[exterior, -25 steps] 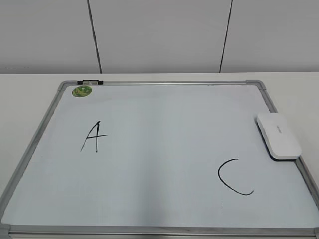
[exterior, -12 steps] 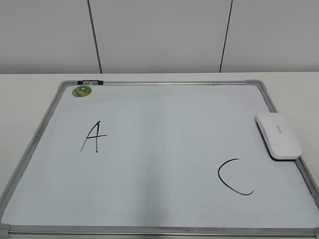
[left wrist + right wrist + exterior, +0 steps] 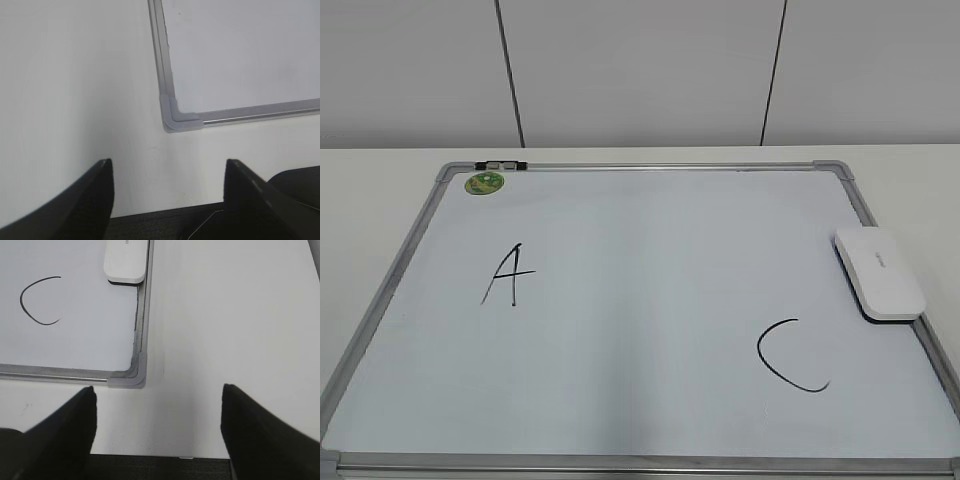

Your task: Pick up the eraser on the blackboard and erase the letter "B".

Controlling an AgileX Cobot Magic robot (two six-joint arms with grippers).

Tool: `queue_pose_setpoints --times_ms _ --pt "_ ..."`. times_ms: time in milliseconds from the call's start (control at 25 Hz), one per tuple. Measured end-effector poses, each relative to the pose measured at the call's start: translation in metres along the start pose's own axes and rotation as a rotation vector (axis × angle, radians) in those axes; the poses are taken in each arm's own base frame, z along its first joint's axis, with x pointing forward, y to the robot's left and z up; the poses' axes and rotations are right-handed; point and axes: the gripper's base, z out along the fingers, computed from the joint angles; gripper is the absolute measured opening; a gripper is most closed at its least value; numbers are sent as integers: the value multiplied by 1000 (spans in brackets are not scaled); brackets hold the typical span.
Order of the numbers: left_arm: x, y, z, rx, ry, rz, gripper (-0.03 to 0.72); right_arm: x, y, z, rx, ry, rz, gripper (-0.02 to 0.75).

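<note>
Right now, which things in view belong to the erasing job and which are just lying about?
Job:
white rounded plastic eraser, lying at the right frame
silver-framed white dry-erase board
No B shows on it.

Lying about:
black handwritten A
black handwritten C
round green sticker

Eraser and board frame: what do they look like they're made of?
The eraser looks like smooth white moulded plastic with rounded edges, over a dark underside, possibly felt. The blackboard has a glossy white dry-erase face; its frame looks like brushed silver metal, probably aluminium, and its grey corner pieces look like matte plastic.
</note>
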Motion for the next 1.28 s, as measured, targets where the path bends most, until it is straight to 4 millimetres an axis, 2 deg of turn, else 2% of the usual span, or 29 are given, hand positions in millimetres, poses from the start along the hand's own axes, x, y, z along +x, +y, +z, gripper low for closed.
queue_pose_setpoints --times_ms 240,760,1280 --pt "8 0 -12 -16 -96 -14 501 3 -1 -3 30 -20 27 592" --pt "41 -2 -44 -35 -381 -14 501 22 1 -25 78 -206 57 592" --pt "43 -2 -45 -38 -386 -17 501 23 1 -25 80 -207 57 592"
